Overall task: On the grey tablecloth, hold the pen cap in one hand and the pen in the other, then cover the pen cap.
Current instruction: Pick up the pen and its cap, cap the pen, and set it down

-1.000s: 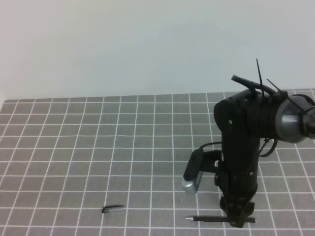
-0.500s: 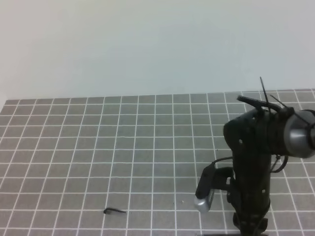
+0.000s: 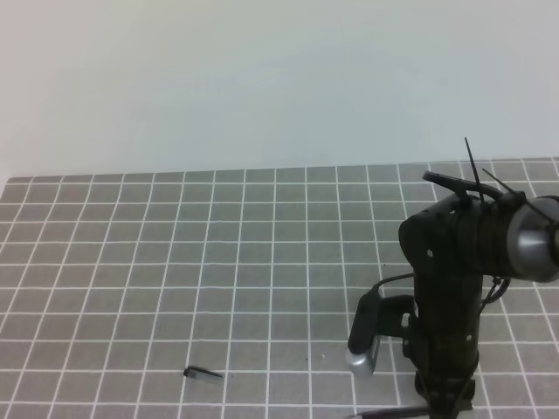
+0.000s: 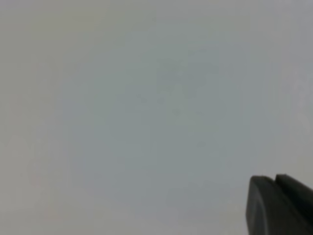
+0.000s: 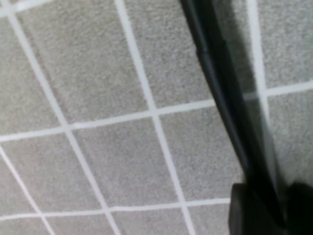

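The grey tablecloth covers the table. The pen cap, small and black, lies on it at the front left. The pen shows as a thin black line at the bottom edge of the exterior view. My right gripper points down onto the pen's right end. In the right wrist view the pen runs from the top down between the fingers of the right gripper, which are shut on it. My left gripper is outside the exterior view. Its wrist view shows only a dark finger against a blank wall.
The right arm's silver wrist camera hangs just left of the arm. A pale wall stands behind the cloth's far edge. The cloth's grid runs on to the left of the cap.
The right arm has moved right and toward the front edge. The pen has shifted with it to the bottom edge of the view. The pen cap lies where it was.
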